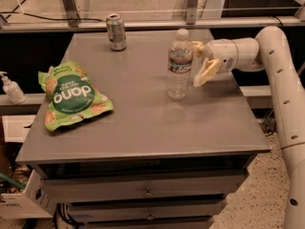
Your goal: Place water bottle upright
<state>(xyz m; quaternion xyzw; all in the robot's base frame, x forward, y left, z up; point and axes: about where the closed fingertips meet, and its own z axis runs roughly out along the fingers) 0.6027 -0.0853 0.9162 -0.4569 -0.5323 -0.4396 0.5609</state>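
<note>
The water bottle (179,65) is clear and ribbed with a white cap and a thin label band. It stands upright on the grey table (143,123), right of centre. My gripper (198,61) is just to the right of the bottle, at label height, with its cream fingers (206,72) spread open and apart from the bottle. The white arm reaches in from the right edge.
A silver-green soda can (116,31) stands at the table's back edge. A green snack bag (71,95) lies at the left. A white pump bottle (11,88) stands on a low shelf off the table's left. A rail runs behind the table.
</note>
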